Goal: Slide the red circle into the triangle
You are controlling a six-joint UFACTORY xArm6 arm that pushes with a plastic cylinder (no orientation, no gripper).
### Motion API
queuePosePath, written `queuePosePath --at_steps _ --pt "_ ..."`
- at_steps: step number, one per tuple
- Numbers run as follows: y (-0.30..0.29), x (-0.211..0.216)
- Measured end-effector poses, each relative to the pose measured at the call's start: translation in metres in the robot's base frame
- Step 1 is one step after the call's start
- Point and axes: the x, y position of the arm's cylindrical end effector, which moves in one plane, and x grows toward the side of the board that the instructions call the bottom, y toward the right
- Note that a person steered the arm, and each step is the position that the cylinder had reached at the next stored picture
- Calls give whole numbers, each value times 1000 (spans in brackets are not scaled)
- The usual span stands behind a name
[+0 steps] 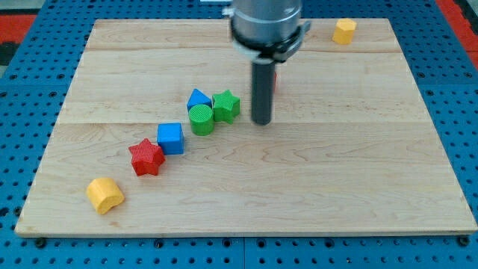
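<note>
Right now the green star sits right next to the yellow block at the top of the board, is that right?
Not quite. In the camera view the green star sits next to the green circle and blue triangle mid-board; the yellow block at the top stands alone.

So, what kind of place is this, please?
Probably a robotics lab bench, not a home or shop. A bare wooden board lies on a blue perforated base, small coloured blocks such as a red star sit on it, and my tip touches the board.

Pale striped wooden table (358,187) carries a red star block (146,157), blue cube block (170,138), blue triangle block (198,98), green cylinder block (201,119), green star block (225,105) and two yellow blocks (104,194) (344,31).
</note>
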Motion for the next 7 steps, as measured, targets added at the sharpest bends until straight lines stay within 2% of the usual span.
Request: queuePosePath --at_steps 1,2,4,6,7 --pt "63 -48" --pt "65 -52" --pt "28 -51" --pt "-60 -61" --pt "-48 -90"
